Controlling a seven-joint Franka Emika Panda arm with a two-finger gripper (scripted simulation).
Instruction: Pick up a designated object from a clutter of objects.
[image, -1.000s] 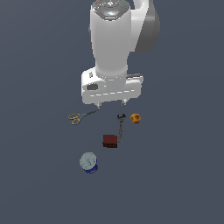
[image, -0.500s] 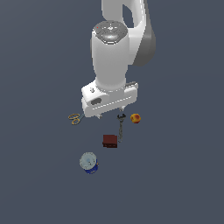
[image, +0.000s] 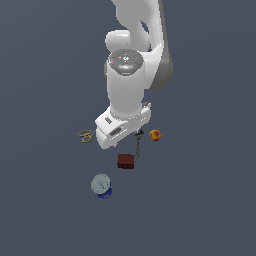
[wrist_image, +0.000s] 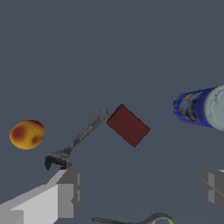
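Bare floor lay open on three sides of the dark red box (wrist_image: 128, 125), which rested flat with nothing over it, but the thin wrench (wrist_image: 76, 141) ran alongside its fourth side, one end nearly touching the box's corner (image: 137, 148). The orange-red fruit (wrist_image: 26, 134) sat beyond the wrench and well apart from the box, and the blue can (wrist_image: 199, 107) stood clear of it on the opposite side with an open strip between them. The yellow-handled scissors (image: 86, 135) lay off toward the exterior view's left, away from the box, partly under the arm's white hand.
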